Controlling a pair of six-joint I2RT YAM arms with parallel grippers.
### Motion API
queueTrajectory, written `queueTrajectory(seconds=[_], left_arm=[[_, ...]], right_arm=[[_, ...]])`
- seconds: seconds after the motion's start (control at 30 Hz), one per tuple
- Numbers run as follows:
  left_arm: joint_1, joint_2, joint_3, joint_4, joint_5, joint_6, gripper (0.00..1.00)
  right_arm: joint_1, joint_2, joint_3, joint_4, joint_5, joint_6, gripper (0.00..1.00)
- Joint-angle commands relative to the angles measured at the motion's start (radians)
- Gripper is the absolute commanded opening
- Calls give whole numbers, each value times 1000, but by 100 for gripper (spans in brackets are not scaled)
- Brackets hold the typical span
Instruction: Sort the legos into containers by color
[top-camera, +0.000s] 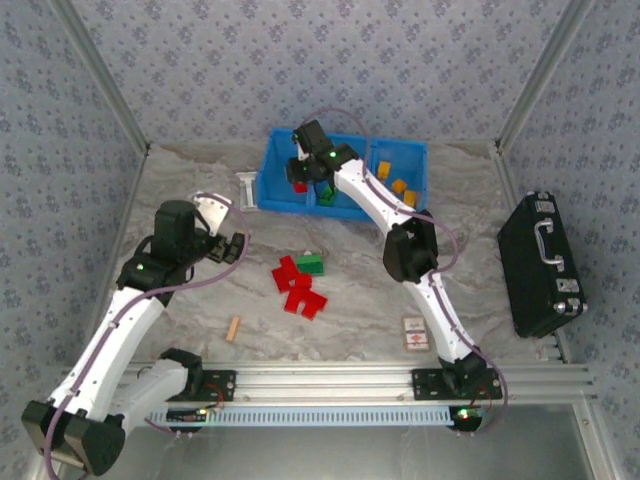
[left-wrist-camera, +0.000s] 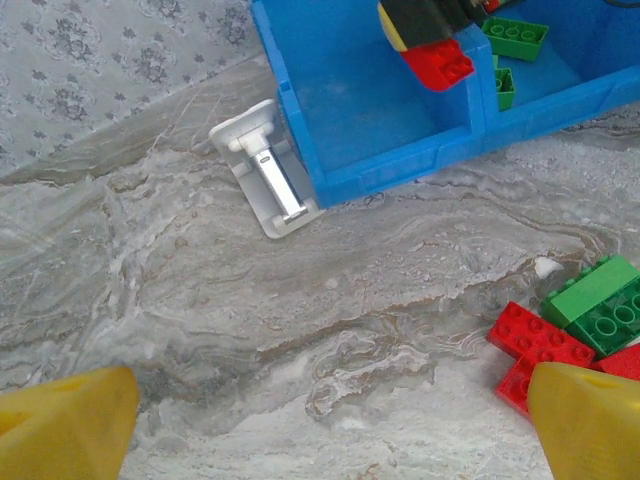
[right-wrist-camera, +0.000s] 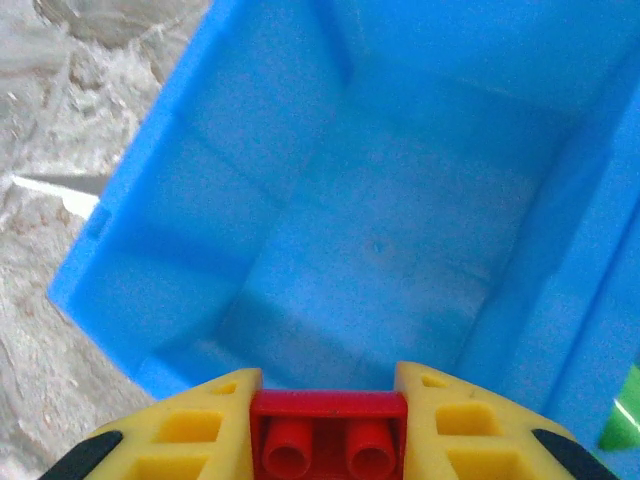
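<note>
The blue bin (top-camera: 405, 148) stands at the back of the table. My right gripper (top-camera: 299, 178) hangs over its empty left compartment (right-wrist-camera: 380, 250), shut on a red lego (right-wrist-camera: 328, 430) that sits between the yellow fingers; the left wrist view shows that same red lego (left-wrist-camera: 440, 62) above the bin wall (left-wrist-camera: 400, 165). Green legos (left-wrist-camera: 515, 38) lie in the middle compartment, orange ones (top-camera: 398, 185) in the right. On the table lie several red legos (top-camera: 298, 285) and a green one (top-camera: 310, 263). My left gripper (top-camera: 232, 245) is open to their left, holding nothing (left-wrist-camera: 330, 420).
A white bracket (left-wrist-camera: 268, 170) lies against the bin's left corner. A tan stick (top-camera: 233, 328) and a red-and-white card (top-camera: 415, 333) rest near the front rail. A black case (top-camera: 540, 265) sits at the right edge.
</note>
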Motion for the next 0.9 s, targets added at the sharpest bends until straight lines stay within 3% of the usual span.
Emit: queueTrajectory(seconds=[0.0,0.2,0.4,0.67,0.87], left_arm=[[9,-3,-3,32,27,-12,100],[9,-15,-3,28,19,-9,100],[9,-7,-7,31,28,-15,100],[-54,44,-52,73,11,-12,100],[-120,87,-80,106,89,24,99]], right_arm=[[-19,57,51,67,8,-10,32],[-26,102,60,38,-12,-33,52],[-23,66,39,37,-3,-60,61],[-9,-160,-158,55,-70,-233,72],[-16,-404,-474,100,-81,-308,75]])
